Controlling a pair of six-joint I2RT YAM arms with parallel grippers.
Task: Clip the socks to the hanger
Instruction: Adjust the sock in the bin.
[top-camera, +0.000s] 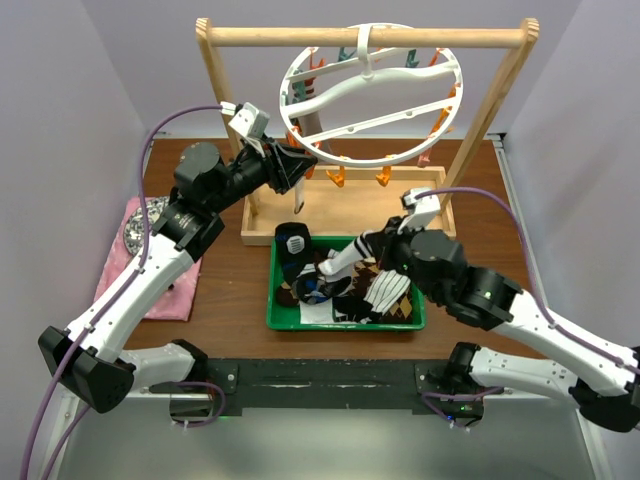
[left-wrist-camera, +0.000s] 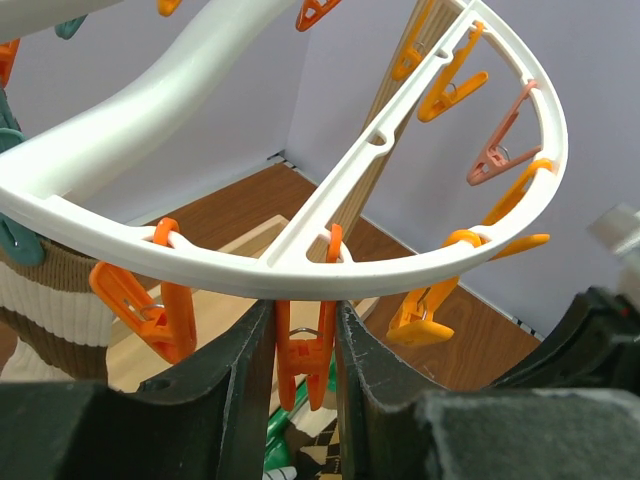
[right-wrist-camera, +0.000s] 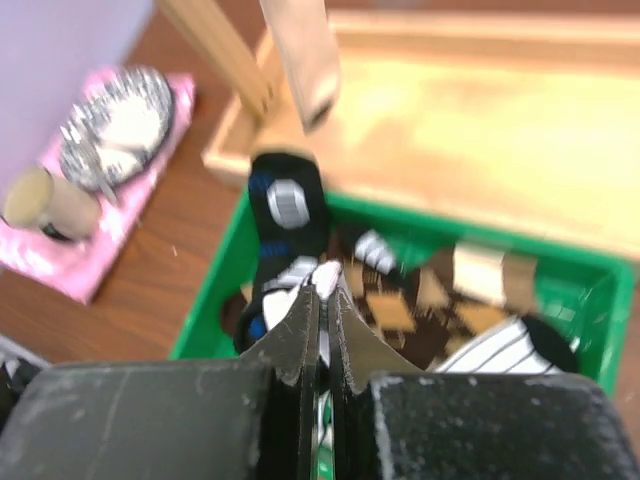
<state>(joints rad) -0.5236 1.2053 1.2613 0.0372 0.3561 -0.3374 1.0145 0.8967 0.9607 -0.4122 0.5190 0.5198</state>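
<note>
The white ring hanger (top-camera: 284, 85) hangs from a wooden bar, with orange and teal pegs round its rim (left-wrist-camera: 300, 275). My left gripper (top-camera: 298, 170) is shut on an orange peg (left-wrist-camera: 305, 355) under the rim, one jaw on each side of it. A beige and brown sock (left-wrist-camera: 40, 300) hangs to its left. The other socks (top-camera: 370, 295) lie in a green tray (top-camera: 272, 300). My right gripper (right-wrist-camera: 322, 285) is above the tray, shut on the black-white-blue sock (right-wrist-camera: 285, 215), with a white fold pinched between its tips.
The light wooden frame (top-camera: 360, 38) stands on a wooden base tray (top-camera: 350, 205) behind the green tray. At the left, a pink cloth (top-camera: 165, 285) carries a silvery object (top-camera: 140, 225). Purple walls close in the back and sides.
</note>
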